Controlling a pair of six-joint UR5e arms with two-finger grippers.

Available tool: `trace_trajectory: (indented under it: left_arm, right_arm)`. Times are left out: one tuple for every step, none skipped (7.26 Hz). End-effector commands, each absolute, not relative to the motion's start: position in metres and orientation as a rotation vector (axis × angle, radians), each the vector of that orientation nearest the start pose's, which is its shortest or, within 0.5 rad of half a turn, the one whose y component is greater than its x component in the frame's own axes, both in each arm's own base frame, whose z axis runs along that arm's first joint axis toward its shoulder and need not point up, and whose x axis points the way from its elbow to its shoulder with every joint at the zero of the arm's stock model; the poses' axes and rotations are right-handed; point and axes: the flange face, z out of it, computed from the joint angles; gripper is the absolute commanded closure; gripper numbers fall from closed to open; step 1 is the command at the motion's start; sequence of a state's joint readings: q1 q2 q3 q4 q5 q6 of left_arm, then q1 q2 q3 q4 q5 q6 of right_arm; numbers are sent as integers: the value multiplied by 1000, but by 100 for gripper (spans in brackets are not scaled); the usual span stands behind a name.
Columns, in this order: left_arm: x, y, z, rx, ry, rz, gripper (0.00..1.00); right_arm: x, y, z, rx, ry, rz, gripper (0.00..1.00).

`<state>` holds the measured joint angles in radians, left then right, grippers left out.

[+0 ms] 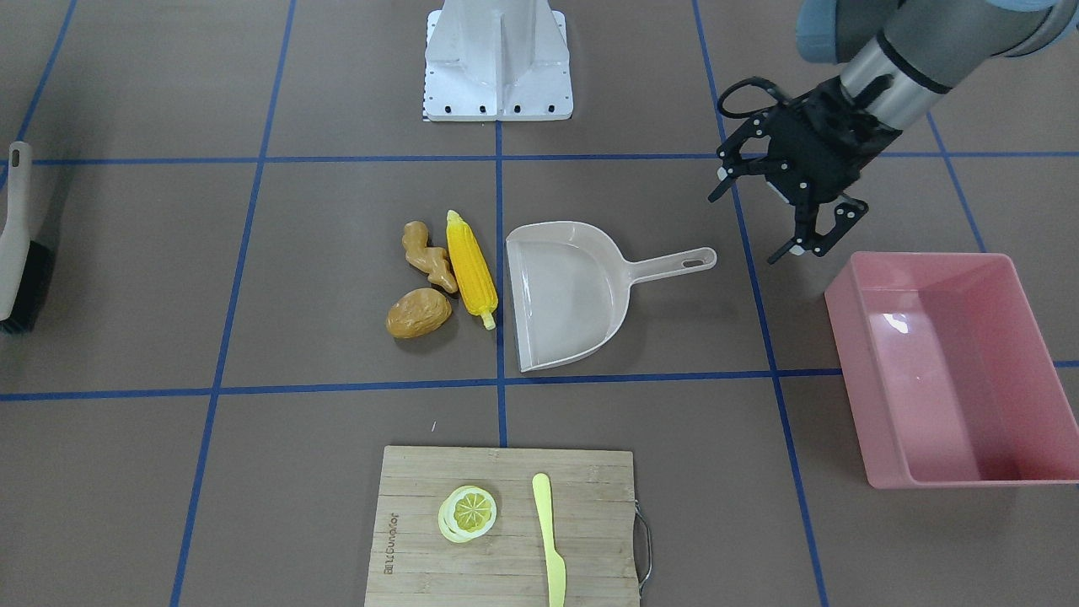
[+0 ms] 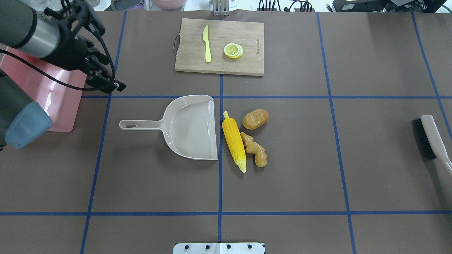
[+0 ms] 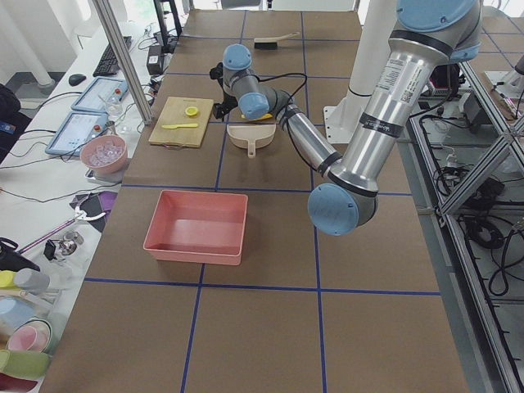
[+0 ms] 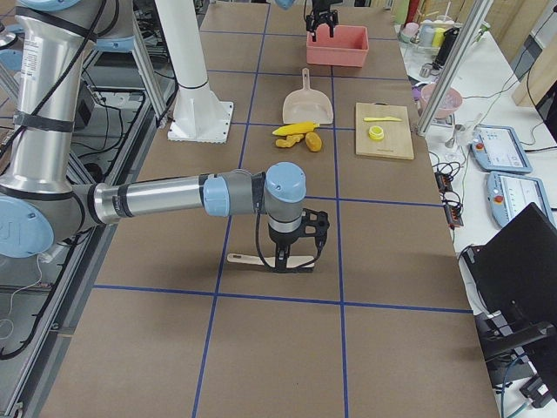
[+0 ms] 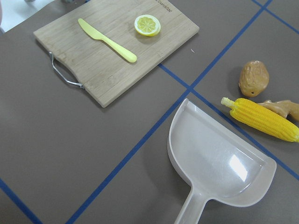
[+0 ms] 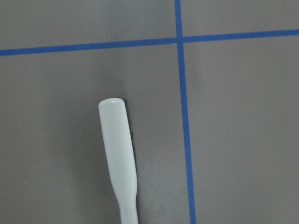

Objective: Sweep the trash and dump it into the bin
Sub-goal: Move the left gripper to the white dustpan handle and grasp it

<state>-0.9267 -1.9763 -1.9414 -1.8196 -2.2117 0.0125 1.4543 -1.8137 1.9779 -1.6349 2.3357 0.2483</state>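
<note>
One side view only shows right gripper (image 4: 291, 261) — cannot tell | left gripper (image 1: 743, 228) — spread

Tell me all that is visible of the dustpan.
The dustpan is pale beige, glossy plastic, with a flat scoop, raised rim and a straight handle ending in a hang slot. It lies flat and empty on the brown table, open lip facing the corn cob, which lies close beside it, seemingly not touching.
</note>
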Motion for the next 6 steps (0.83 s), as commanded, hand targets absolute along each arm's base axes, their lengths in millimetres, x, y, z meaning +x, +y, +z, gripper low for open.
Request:
trace_trajectory:
  left_arm:
    - [301, -487, 238, 859, 816, 1085, 1]
    - [323, -483, 254, 793, 816, 1101, 1]
    - [324, -475, 247, 814, 822, 1116, 1]
    - [322, -468, 236, 854, 836, 1131, 1]
    - [316, -459, 267, 931, 858, 1149, 3]
    - [318, -459, 298, 1011, 875, 1159, 3]
  right_arm:
    - [-30, -374, 566, -89, -792, 120, 0]
    - [-53, -356, 570, -70, -805, 156, 0]
    - [-66, -335, 577, -54, -811, 116, 0]
    - [-72, -328, 582, -37, -790, 94, 0]
    - [-75, -326, 590, -57, -782, 94, 0]
    - [-75, -322, 601, -80, -773, 107, 0]
